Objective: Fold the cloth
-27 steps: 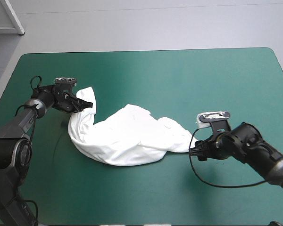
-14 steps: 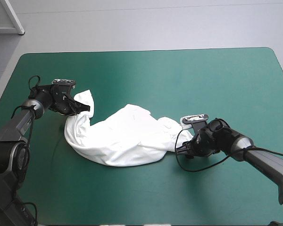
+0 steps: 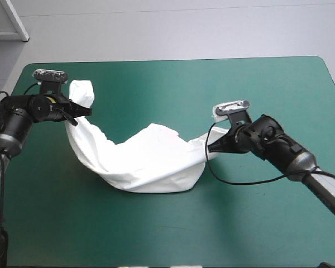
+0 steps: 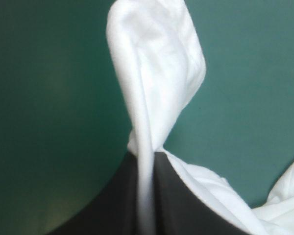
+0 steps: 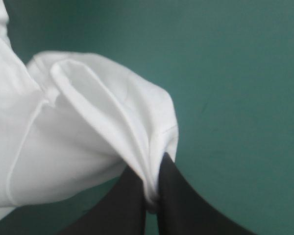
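- White T-shirt [image 3: 145,164] sags mid-counter, with wide teal-green counter [image 3: 257,84] showing on its far and near sides.
- Left jaws clamp one end near the left edge.
- Right jaws clamp the other end.

The T-shirt [image 3: 148,162], white and crumpled, is stretching in a sagging curve between the left tool [image 3: 81,111] and the right tool [image 3: 209,148]. One end is being pinched between the left tool's fingers, which are pressing together on it. A rounded loose lobe of cloth is sticking out ahead of their tips, and the rest is dropping away beneath that tool in a narrow twisted band. The other end is being gripped as a folded seam edge by the right tool's fingers, bulging in a soft fold just ahead of them. Between the tools the wide middle is lying bunched and wrinkled on the desk [image 3: 223,89].
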Motion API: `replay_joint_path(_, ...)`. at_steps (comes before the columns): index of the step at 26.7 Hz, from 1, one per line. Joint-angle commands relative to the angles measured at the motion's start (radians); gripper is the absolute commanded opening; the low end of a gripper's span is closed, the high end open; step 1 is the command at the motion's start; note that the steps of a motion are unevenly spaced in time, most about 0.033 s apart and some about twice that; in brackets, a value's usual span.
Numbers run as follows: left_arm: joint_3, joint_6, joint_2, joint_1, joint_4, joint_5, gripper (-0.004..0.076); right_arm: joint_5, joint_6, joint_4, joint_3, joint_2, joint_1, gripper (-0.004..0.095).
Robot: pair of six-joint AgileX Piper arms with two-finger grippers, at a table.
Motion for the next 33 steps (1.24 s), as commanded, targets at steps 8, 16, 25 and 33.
replay_joint_path(8, -0.399, -0.006, -0.193, -0.003, 0.012, 0.131, -0.0008, 0.227, -0.072, -0.188, -0.474, -0.160, -0.006, -0.0015)
replay_joint_path(16, -0.874, -0.006, -0.195, -0.003, 0.144, 0.355, -0.0008, 0.363, -0.164, -0.306, -0.887, -0.237, -0.006, -0.0015)
replay_joint_path(25, -1.005, -0.006, -0.216, -0.003, 0.204, 0.487, -0.0008, 0.412, -0.206, -0.300, -0.997, -0.303, -0.006, -0.0015)
replay_joint_path(33, -0.883, -0.006, -0.223, -0.003, 0.205, 0.518, -0.0008, 0.412, -0.210, -0.191, -0.911, -0.289, -0.006, -0.0015)
